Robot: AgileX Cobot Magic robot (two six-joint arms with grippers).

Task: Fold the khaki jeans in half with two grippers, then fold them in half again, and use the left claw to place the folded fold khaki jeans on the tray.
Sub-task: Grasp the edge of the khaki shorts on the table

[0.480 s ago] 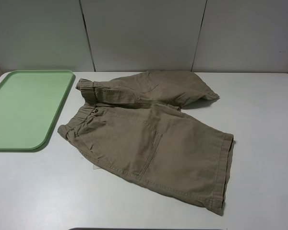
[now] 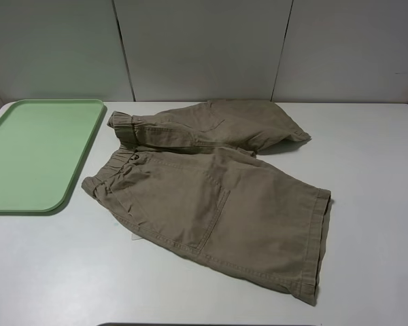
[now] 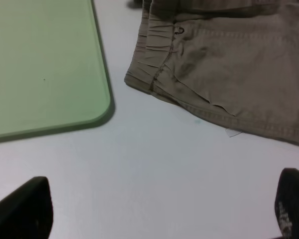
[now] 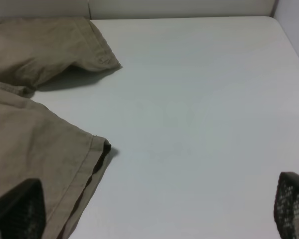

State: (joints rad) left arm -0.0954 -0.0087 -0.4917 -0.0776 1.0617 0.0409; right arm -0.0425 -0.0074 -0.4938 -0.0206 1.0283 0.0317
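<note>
The khaki jeans (image 2: 211,190) lie spread on the white table, waistband toward the tray, one leg angled to the back and the other to the front right. The mint-green tray (image 2: 34,153) lies flat at the left with nothing on it. Neither arm shows in the high view. In the left wrist view my left gripper (image 3: 158,214) hovers open over bare table, short of the waistband corner (image 3: 139,79) and the tray's corner (image 3: 97,112). My right gripper (image 4: 154,211) is open too, one finger (image 4: 17,209) over the near leg's cuffed hem (image 4: 89,159).
Grey wall panels (image 2: 204,47) close off the back of the table. A small white label (image 3: 233,132) pokes out from under the shorts' near edge. Bare tabletop (image 2: 374,156) stretches to the right of the shorts.
</note>
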